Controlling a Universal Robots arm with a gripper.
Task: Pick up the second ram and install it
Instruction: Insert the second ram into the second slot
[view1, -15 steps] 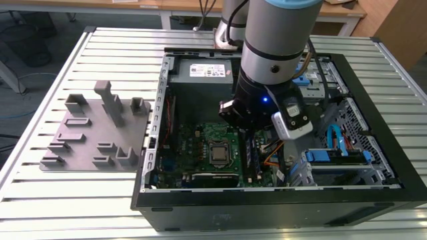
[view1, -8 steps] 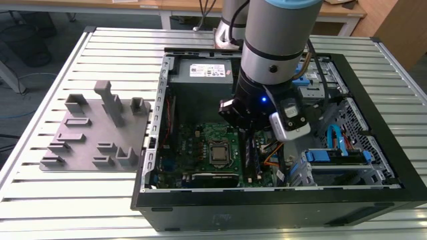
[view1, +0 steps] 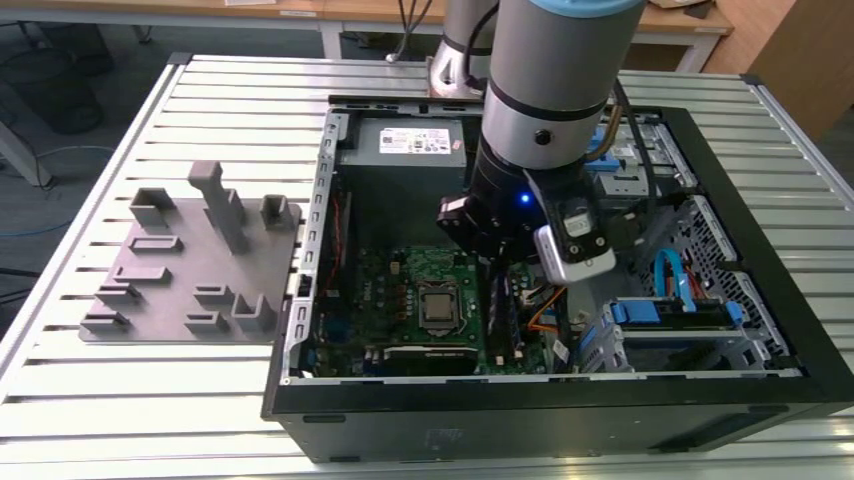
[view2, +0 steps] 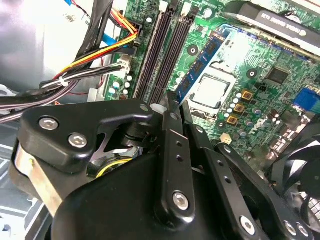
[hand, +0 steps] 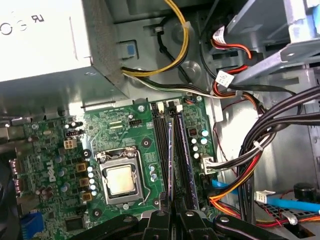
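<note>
The second ram (view2: 199, 65) is a thin blue-green board seen on edge, and my gripper (view2: 169, 102) is shut on its near end between two black fingers (view2: 172, 150). In the first wrist view the second ram (hand: 171, 155) runs lengthwise along the black memory slots (hand: 186, 160), beside the processor socket (hand: 120, 180). I cannot tell whether it is seated in a slot or just above one. In the exterior view my gripper (view1: 498, 265) is low inside the open computer case (view1: 534, 405), over the green motherboard (view1: 420, 265).
Bundled black, yellow, orange and red cables (hand: 240, 155) run close beside the slots. The power supply (view1: 407, 145) sits at the case's far end, with drive bays (view1: 667, 310) on the exterior view's right. A grey fixture (view1: 187, 270) with blocks lies on the slatted table (view1: 134, 420).
</note>
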